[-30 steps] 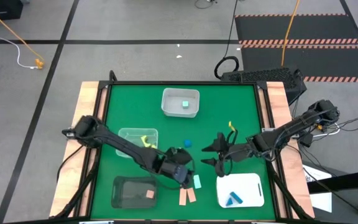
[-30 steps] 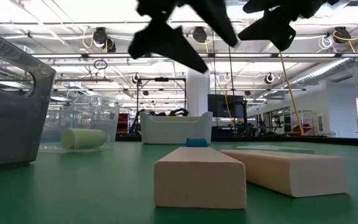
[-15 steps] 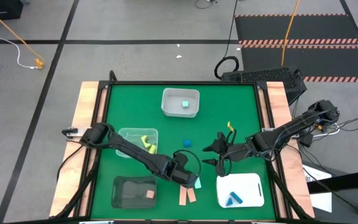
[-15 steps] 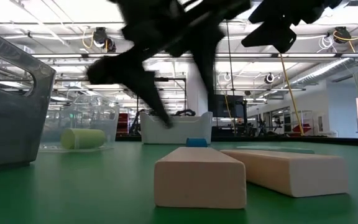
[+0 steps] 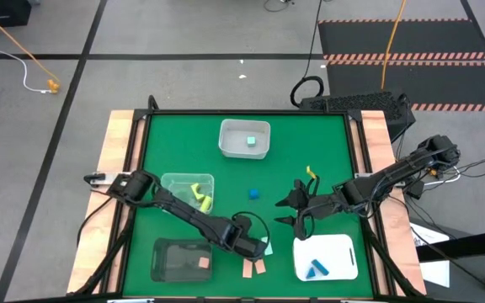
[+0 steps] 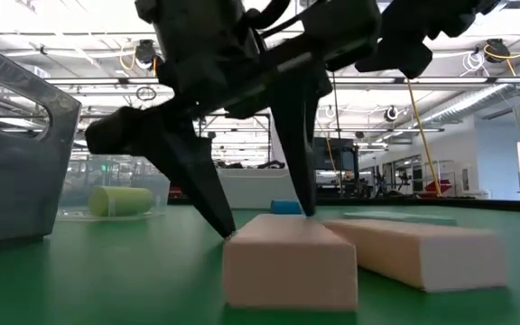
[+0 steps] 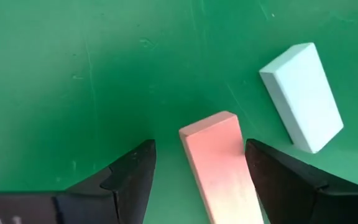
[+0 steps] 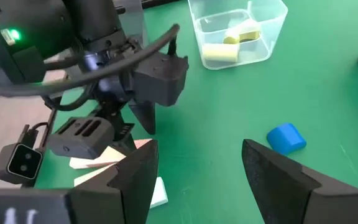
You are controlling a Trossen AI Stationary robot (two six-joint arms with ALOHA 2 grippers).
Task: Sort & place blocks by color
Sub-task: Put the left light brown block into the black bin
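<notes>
I see the left gripper point(image 7: 197, 168) down on the green table point(image 5: 167, 143), fingers spread, straddling one tan-pink bar point(image 7: 219, 168) without clamping it. Second tan-pink bar point(image 6: 422, 253) lies just beside; mint block point(image 7: 301, 96) is near. Right gripper point(image 5: 297, 209) hovers open near the blue block point(image 5: 253, 194). Yellow blocks point(image 5: 197, 195) sit in the clear tray point(image 5: 168, 180). Workshop hall behind.

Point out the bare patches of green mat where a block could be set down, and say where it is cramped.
Free: the far left corner, left of the white bin; the far right corner, right of it. Cramped: the near middle, where the left gripper, fingers open, straddles a pink bar beside the mint bar. The right gripper hangs open beyond the white tray.
</notes>
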